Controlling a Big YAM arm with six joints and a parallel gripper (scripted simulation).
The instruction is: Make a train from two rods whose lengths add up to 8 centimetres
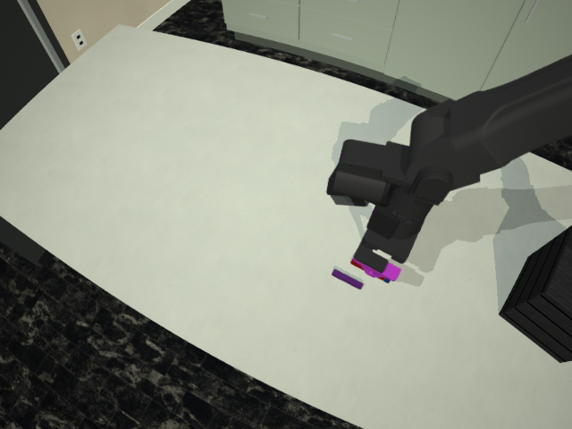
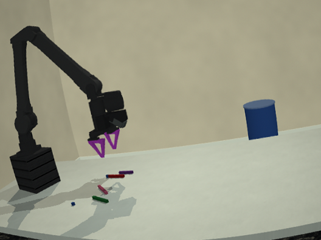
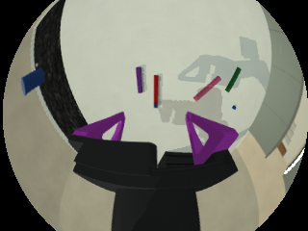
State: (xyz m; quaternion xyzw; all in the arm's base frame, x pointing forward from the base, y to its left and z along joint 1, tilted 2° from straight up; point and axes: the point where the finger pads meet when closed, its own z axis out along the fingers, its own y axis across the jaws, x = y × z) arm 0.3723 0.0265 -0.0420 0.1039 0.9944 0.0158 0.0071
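Observation:
A red rod [image 1: 354, 262] [image 2: 116, 176] [image 3: 156, 89] lies flat on the table. A small blue rod [image 1: 387, 281] [image 2: 107, 176] [image 3: 156, 106] lies at its end, in line with it, with no gap that I can see. My gripper [image 2: 108, 152] [image 3: 155, 115] is open and empty above the table, and partly hides the red rod in the top view. A purple rod [image 1: 347, 279] [image 2: 126, 172] [image 3: 140, 80] lies beside the red one, a clear gap away.
A pink rod [image 2: 102, 189] [image 3: 207, 89], a green rod [image 2: 100, 199] [image 3: 233, 80] and a second small blue rod [image 2: 73, 203] [image 3: 234, 107] lie apart from the red and blue pair. The arm hides them in the top view. A blue cylinder [image 2: 261, 120] [image 3: 33, 81] stands far off.

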